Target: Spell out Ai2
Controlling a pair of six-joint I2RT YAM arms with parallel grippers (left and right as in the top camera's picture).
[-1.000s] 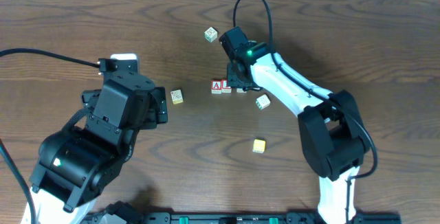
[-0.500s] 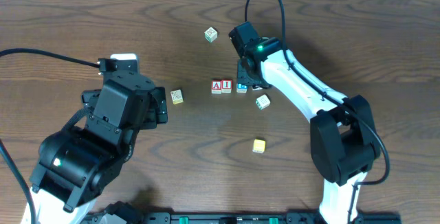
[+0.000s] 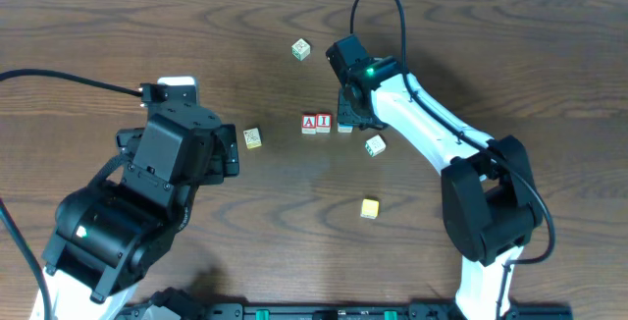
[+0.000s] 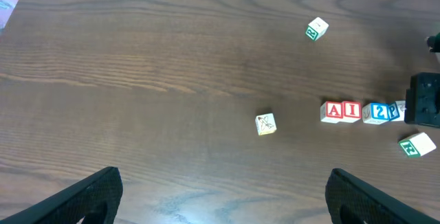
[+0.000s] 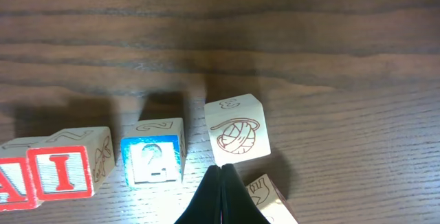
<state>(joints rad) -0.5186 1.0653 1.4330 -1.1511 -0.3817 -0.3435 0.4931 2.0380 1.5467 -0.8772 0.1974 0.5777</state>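
Mid-frame, the A block point(image 3: 309, 123), I block point(image 3: 323, 122) and 2 block point(image 5: 152, 159) sat lined up for Ai2; right gripper point(image 5: 221, 176) was pinched together, empty.

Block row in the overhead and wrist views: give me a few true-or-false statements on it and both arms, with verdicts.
1. The A block and the I block sit side by side, touching. True.
2. The 2 block lies between the A and the I. False: it comes after the I, on the side away from the A.
3. The left gripper holds a block. False: its jaws are wide open and empty.
4. The right gripper has its jaws shut, with nothing between them. True.
5. A yellow block lies apart from the row. True.
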